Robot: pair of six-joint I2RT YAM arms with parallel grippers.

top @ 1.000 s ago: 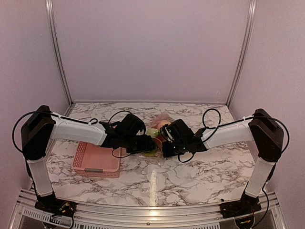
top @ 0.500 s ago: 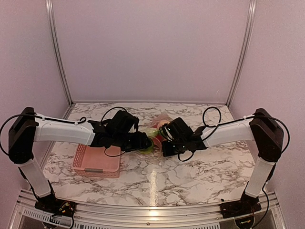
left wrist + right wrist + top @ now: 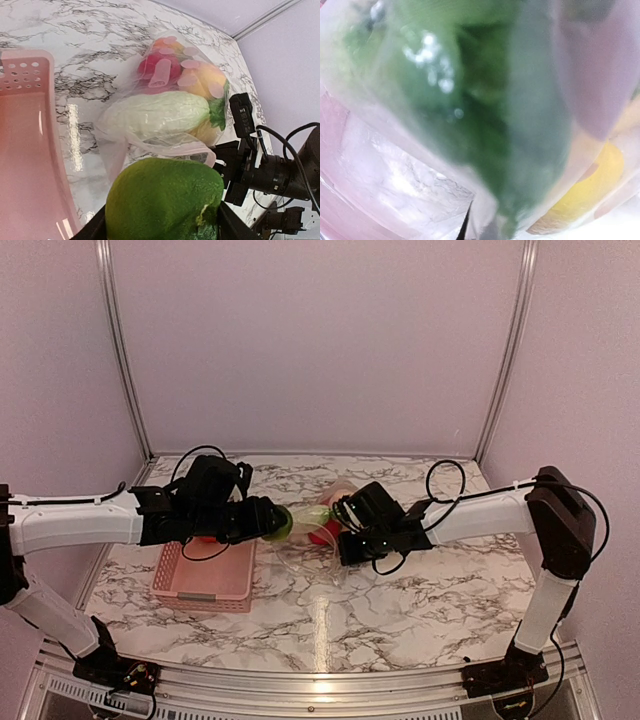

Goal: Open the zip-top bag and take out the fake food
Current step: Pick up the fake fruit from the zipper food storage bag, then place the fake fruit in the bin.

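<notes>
So the whole thing sits on a white marble-pattern table with grey veins. On the left of it there's a pink perforated plastic basket; I can just make out a red piece in it from these views.

Just right of the basket, around mid-table, lies the clear crinkly zip-top bag, mouth end with the pink zip strip facing the near side. The right gripper has its jaws pressed together on the bag's edge by the zip strip. Its own camera is basically smothered in plastic, just green and yellow blur.

Most of the fake food is inside the bag: a big whitish-green cabbage-looking piece, with a red one and a yellow-orange one behind it.

At least two pieces are out, though. The left gripper is clamped around a glossy green fruit, fingers apart on either side of it, held up off the table between the basket's far right corner and the bag, clear of the plastic.
</notes>
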